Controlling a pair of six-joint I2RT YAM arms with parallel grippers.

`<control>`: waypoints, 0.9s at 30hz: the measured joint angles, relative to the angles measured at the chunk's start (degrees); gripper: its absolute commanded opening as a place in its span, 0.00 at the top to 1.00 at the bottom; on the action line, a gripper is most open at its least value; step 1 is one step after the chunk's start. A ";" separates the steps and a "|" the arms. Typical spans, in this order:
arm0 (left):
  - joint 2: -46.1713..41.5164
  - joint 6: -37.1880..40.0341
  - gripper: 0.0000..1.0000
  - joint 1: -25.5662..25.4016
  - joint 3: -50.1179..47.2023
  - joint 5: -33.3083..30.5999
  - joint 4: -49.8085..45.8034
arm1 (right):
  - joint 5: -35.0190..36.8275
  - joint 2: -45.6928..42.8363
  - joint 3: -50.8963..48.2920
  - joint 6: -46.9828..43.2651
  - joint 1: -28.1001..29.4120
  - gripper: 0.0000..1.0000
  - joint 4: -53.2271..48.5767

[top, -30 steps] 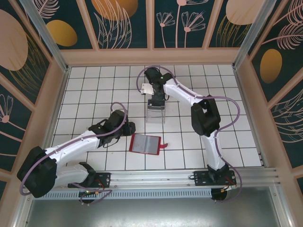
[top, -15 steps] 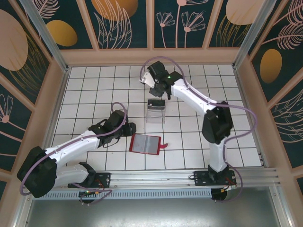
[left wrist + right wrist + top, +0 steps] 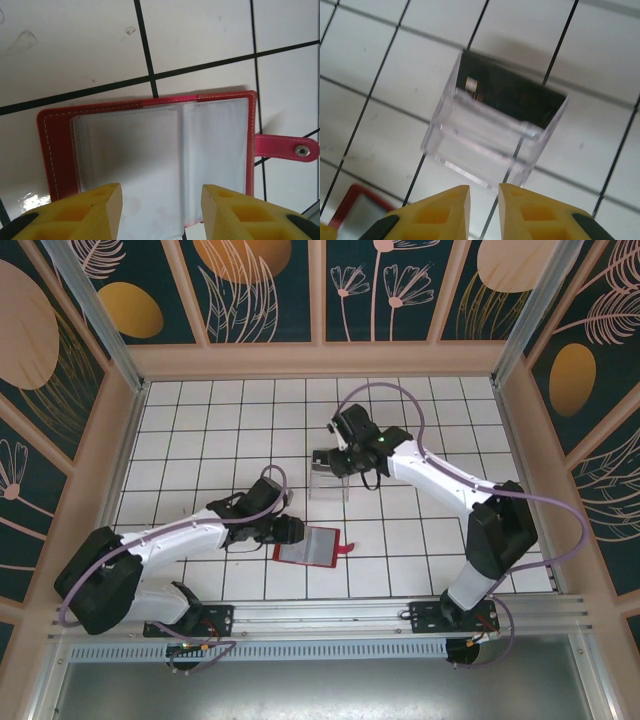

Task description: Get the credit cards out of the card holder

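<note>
At lower left of the overhead view: left arm. Runs low over the tiled table [image 3: 200, 430] from its base toward frame centre, forearm angled right. Ends with the left gripper [image 3: 288, 535] at the left edge of the card holder [image 3: 312, 546], which lies open and flat just below frame centre.

At lower right: right arm. Rises from its base, bends at the elbow near the right side, then stretches up and left across the tiles. Ends with the right gripper [image 3: 325, 462] over the clear box [image 3: 328, 483], just above frame centre. Box and holder close together.

Left wrist view adds detail lost from above. Shows the holder's red border, its pale translucent pockets [image 3: 150, 160] spread like pages, and the closing tab [image 3: 285, 148] with a metal snap at the right edge. Shows yellow fingers [image 3: 102, 210] set moderately wide, nothing between them, above the near edge of the holder. Cannot tell whether cards sit in the pockets.

Right wrist view adds a dark credit card [image 3: 515, 95] standing in the far part of the box, at upper centre. Shows jaws nearly together, a narrow gap left, nothing gripped. Catches a red corner of the holder at lower left.
</note>
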 measured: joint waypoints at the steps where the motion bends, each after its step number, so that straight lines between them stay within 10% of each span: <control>1: 0.66 0.00 0.52 -0.22 0.31 -0.02 -0.35 | -0.66 -0.61 -1.33 1.40 0.17 0.77 0.13; 27: 7.61 -1.11 0.52 -2.97 3.28 1.07 -1.03 | -6.64 -4.61 -10.64 10.16 0.94 0.76 6.64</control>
